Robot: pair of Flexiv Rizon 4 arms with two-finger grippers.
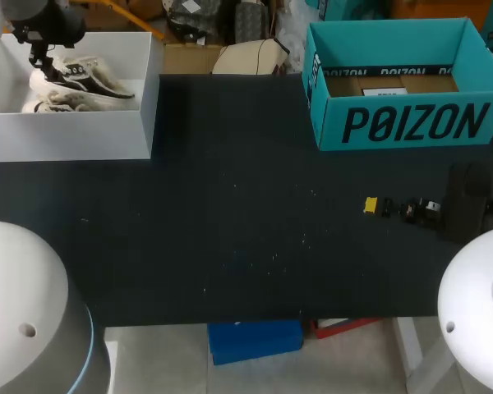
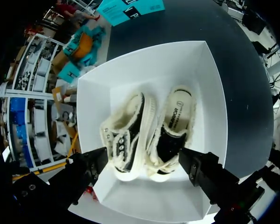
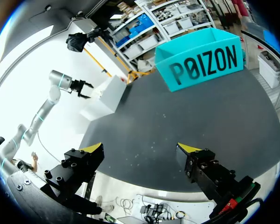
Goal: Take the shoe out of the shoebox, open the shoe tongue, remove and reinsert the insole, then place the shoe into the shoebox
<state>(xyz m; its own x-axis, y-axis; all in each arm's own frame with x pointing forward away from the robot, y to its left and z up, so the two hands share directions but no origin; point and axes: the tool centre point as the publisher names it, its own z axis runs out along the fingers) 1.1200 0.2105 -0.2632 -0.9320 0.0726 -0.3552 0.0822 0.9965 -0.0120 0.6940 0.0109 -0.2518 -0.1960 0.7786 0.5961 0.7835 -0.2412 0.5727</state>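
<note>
The left gripper (image 2: 142, 161) is hanging over the open white rectangular cardboard shoebox (image 2: 210, 93), which is sitting at the far left corner of the dark, speckled tabletop (image 1: 230, 213). Its claw is standing wide apart, one finger on either side of the pair lying on the box floor. Whether the tips are touching anything cannot be told. Inside the box, two cream fleece-lined shoes with black uppers are lying side by side and touching. One shoe (image 2: 128, 135) is tilting onto its side with its row of eyelets showing. The other shoe (image 2: 175, 126) is sitting upright with its pale insole facing up. In the head view the same gripper (image 1: 41, 57) is sitting directly above the shoes (image 1: 74, 86). At the far right of the table, well apart from the white box, an open teal cardboard box with black lettering (image 1: 394, 123) is standing with brown card inside. The right gripper (image 3: 141, 149) is hanging over bare tabletop near the right edge, its yellow-tipped claw spread apart and gripping nothing.
</note>
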